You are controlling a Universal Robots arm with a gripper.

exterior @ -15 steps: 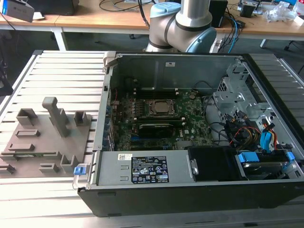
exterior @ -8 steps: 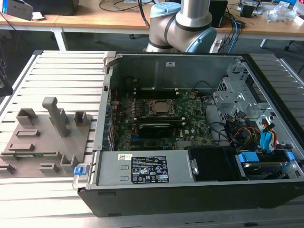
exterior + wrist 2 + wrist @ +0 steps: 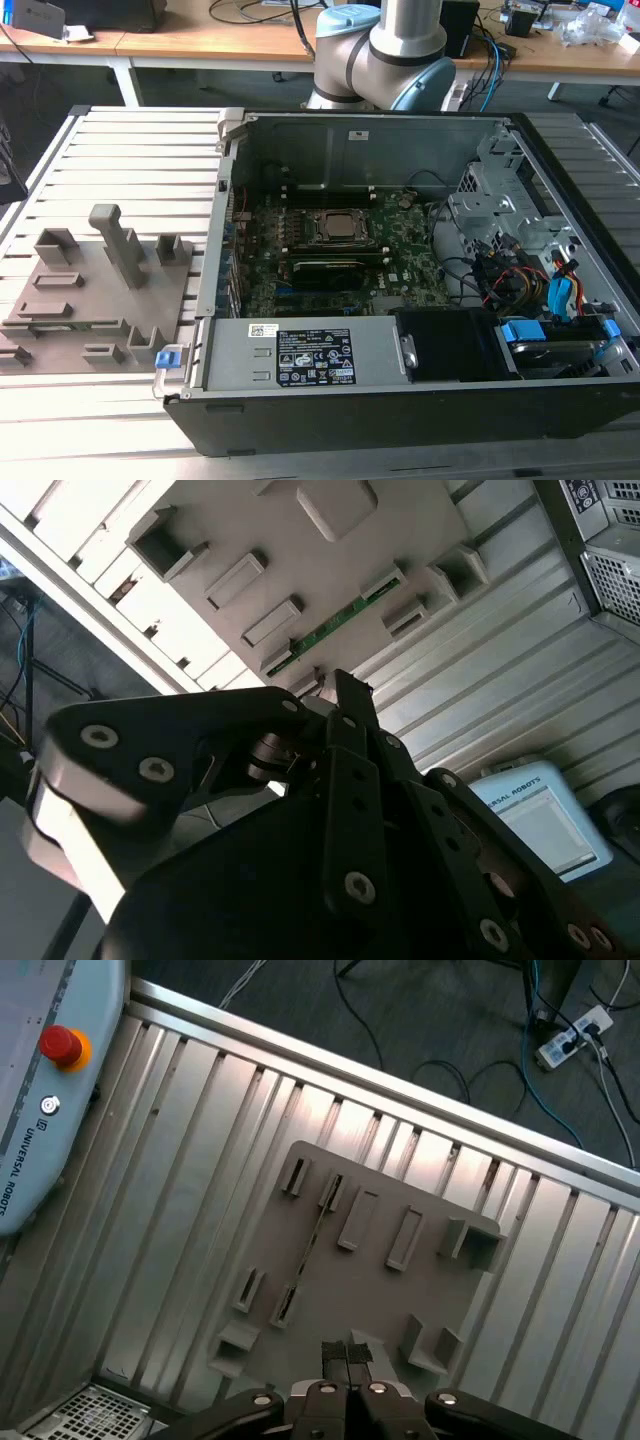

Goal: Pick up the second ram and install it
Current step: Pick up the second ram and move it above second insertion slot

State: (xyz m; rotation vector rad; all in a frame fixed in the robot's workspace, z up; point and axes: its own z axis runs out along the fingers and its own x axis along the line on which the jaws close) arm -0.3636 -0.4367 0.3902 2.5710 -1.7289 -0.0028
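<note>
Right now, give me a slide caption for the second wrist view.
Shut pincer poised over the grey fixture plate; the second ram rests between two holders.

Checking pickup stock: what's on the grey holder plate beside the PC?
One green memory stick stands on edge on the plate, its ends in two slotted blocks. In the second wrist view the tool covers part of the plate.

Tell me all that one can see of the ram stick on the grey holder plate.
The ram stick is a long, narrow green board, seemingly a circuit board. It stands on its long edge, held at each end by a small grey bracket of the holder plate, which lies on the ribbed metal table. In the first wrist view it shows as a thin line. The gripper, shut and empty, hovers apart from it.
</note>
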